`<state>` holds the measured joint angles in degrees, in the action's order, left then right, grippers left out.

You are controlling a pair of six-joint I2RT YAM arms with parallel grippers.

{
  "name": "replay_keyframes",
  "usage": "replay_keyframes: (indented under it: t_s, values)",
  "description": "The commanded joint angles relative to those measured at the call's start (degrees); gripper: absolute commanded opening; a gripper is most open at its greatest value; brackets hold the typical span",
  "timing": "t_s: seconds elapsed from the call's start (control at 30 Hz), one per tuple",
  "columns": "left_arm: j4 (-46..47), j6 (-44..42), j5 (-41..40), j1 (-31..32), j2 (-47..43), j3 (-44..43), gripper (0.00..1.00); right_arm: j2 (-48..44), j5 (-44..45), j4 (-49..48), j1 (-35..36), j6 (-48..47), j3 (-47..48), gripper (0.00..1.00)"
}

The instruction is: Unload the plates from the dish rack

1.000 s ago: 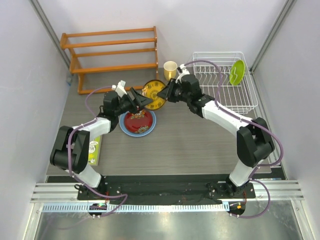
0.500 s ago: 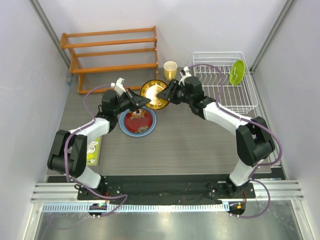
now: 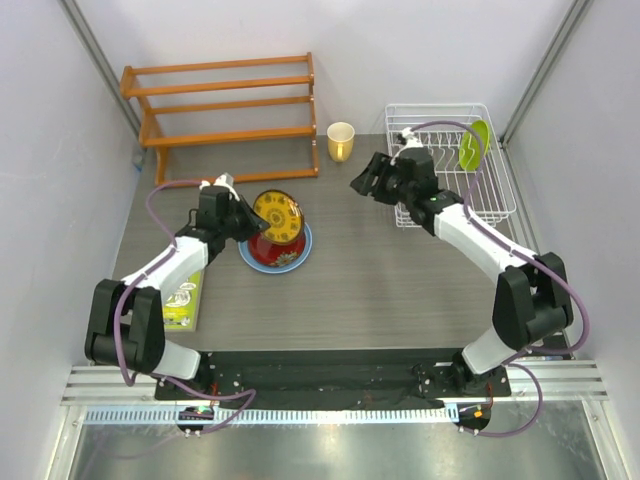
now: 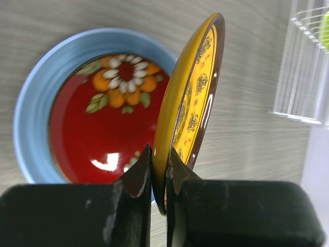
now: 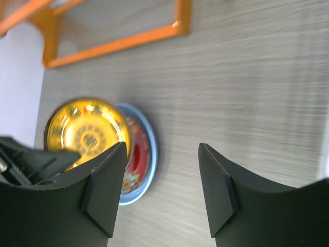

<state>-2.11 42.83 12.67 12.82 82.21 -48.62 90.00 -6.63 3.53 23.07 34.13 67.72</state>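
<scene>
1. Handover done: the left end effector (image 4: 158,154) has clamped shut on the yellow plate's (image 4: 193,103) rim, holding it on edge above the red plate (image 4: 103,131).
2. The right end effector (image 5: 161,148) has let go, jaws apart and empty, retreating toward the rack (image 3: 440,108).
3. Only the green plate (image 3: 473,145) remains racked.

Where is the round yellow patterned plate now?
The yellow patterned plate is left of centre in the top view, gripped at its rim by the left gripper above the red plate on the blue plate.

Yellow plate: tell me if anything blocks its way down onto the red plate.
Nothing visible does. The left gripper pinches the yellow plate on edge over the red plate, nested in the blue plate.
</scene>
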Motion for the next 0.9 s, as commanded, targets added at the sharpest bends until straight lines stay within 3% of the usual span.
replay_keyframes:
  t_s: [0.0,0.3,0.4,0.57,0.6,0.7,0.87]
  values:
    - [-3.0,-2.5,-1.9,-0.3,-0.3,0.1,0.00,-3.0,0.8,0.6,-2.7,-2.0,-1.7,0.64]
    - [-4.8,-1.9,-1.8,-0.3,1.2,1.3,0.00,-4.7,1.3,2.2,-6.7,-3.9,-3.5,0.63]
    - [-5.4,-1.8,-1.7,-0.2,1.5,1.6,0.05,-4.7,1.7,2.7,-7.3,-4.6,-3.4,0.64]
    - [-4.4,-1.6,-0.4,-0.2,2.7,2.0,0.34,-4.2,4.7,5.9,-8.4,-7.2,-1.3,0.63]
    - [-4.5,-1.7,-0.4,-0.2,2.7,1.8,0.45,-4.1,6.4,6.7,-8.8,-8.7,0.1,0.63]
    - [-4.5,-2.0,-0.7,-0.3,3.0,1.5,0.57,-3.8,10.2,9.5,-10.1,-10.7,3.0,0.64]
    - [-6.4,-3.5,-1.9,-0.3,3.7,0.3,0.64,-2.7,14.3,12.3,-12.3,-14.3,7.1,0.64]
